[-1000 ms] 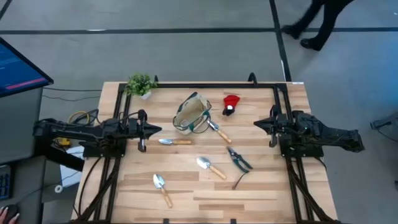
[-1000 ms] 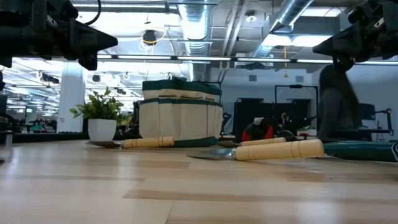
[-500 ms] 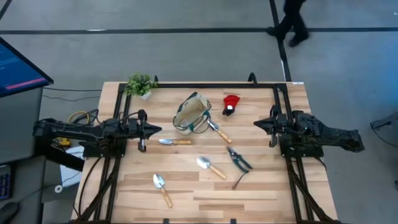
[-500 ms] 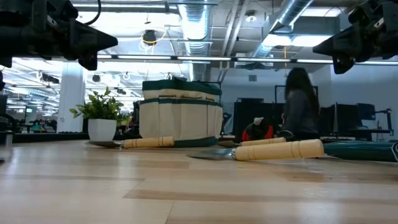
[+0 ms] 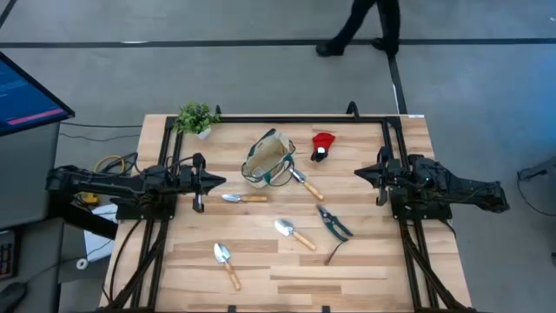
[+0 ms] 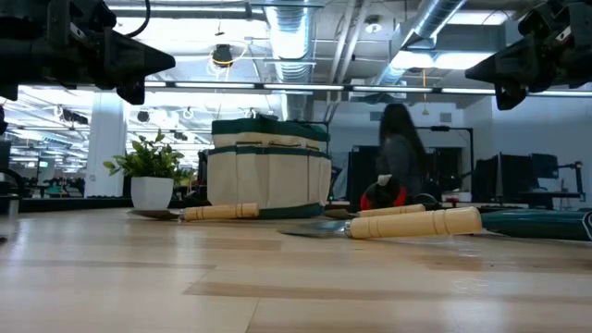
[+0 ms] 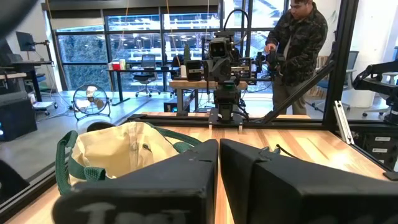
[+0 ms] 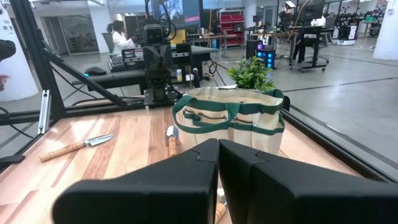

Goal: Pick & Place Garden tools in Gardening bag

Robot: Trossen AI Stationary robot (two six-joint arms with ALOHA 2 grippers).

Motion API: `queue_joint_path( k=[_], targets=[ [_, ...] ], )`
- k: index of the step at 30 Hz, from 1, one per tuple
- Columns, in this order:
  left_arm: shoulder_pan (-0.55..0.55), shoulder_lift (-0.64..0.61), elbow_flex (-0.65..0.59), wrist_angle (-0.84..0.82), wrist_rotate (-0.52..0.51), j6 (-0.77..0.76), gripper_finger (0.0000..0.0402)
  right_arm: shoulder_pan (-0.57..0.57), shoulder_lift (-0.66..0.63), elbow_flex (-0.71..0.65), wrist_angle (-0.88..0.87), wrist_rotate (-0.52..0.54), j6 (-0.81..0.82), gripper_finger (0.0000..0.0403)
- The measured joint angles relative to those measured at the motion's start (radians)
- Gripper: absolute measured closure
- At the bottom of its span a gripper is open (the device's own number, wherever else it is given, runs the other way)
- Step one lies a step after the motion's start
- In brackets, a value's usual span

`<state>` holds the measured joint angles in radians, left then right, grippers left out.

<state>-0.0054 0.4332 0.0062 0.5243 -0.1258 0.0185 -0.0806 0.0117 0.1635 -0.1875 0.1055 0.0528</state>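
Change: across the last second we find nothing moved on the desk [image 5: 365, 269]; only a person [image 5: 360, 26] walking on the floor beyond the bag's far side has shifted along.
Meaning for the task: we judge the work not yet begun, since every tool to be packed lies outside the bag and both arms have stayed parked.
Gardening bag [image 5: 268, 159]: it stands upright near the desk's far edge, mouth open, and serves as our landmark.
Trowels, three counted: one trowel [image 5: 243, 198] lies just on the bag's near-left side; a second trowel [image 5: 294, 233] lies nearer us, below the bag; a third trowel [image 5: 226, 263] lies farthest from the bag, toward the near-left.
Fourth wooden-handled tool [image 5: 302, 183]: it lies just off the bag's right side; we cannot tell its head.
Pruning shears [image 5: 334, 223], one: near-right of the bag.
Red-and-black item [image 5: 321, 146], one: right of the bag, apart from it.
Potted plant [image 5: 197, 118], one: left of the bag at the far edge; not to be packed.
Left tool [image 5: 217, 182]: left of the bag, fingers pressed together, holding nothing.
Right tool [image 5: 358, 173]: right of the bag, fingers likewise closed and empty.
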Motion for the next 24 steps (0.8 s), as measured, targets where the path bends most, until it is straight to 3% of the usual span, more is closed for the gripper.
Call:
queue_joint_path(
  k=[24],
  targets=[
    [0.000, 0.000, 0.000, 0.011, 0.000, 0.000, 0.0394, 0.000, 0.000, 0.000, 0.000, 0.000, 0.000, 0.0397]
  ],
)
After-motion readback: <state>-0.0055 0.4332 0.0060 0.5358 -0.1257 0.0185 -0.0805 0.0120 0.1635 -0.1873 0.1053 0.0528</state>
